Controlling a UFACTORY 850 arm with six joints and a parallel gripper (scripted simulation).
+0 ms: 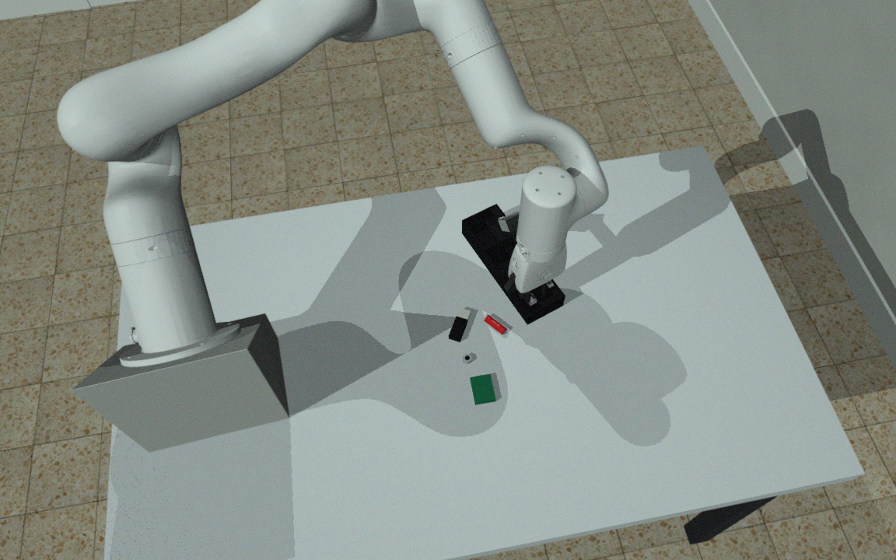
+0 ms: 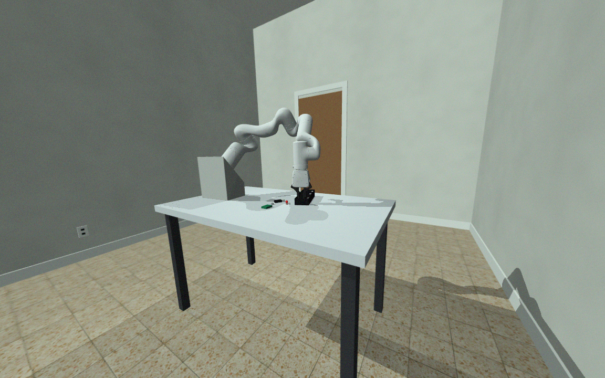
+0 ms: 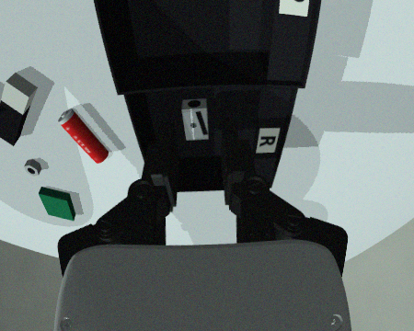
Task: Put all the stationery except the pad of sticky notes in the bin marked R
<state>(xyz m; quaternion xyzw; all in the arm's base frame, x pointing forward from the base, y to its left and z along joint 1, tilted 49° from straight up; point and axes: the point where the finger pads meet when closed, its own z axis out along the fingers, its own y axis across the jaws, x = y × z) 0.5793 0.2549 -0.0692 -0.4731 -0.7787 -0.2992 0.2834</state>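
Observation:
My gripper points down at the bin marked R. Its fingers stand part-way apart with nothing between them. A silver sharpener lies in bin R, a little beyond the fingertips in the wrist view. On the table lie an eraser with a black sleeve and a green pad, which looks like the sticky notes. The arm hides part of bin R in the top view.
A red battery-like cylinder lies near bin R. A small metal nut lies between eraser and pad. Another black bin adjoins bin R; a pale thing shows at the row's far end.

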